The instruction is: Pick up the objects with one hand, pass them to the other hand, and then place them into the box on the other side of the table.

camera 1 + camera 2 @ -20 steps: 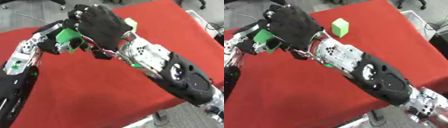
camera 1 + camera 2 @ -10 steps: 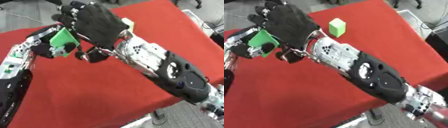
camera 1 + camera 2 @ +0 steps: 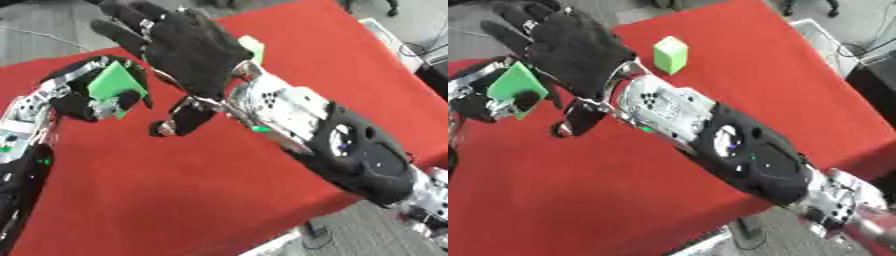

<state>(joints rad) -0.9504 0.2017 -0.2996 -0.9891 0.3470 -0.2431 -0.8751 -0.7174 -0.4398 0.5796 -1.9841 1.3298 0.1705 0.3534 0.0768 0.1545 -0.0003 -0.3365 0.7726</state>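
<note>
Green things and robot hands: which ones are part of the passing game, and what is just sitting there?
Part of the job:
- flat green piece, held in the left hand
- right hand, open, spread just beside it

Just lying about:
- light green block, on the red table
- white thing past the table's right edge
- cables on the floor
</note>
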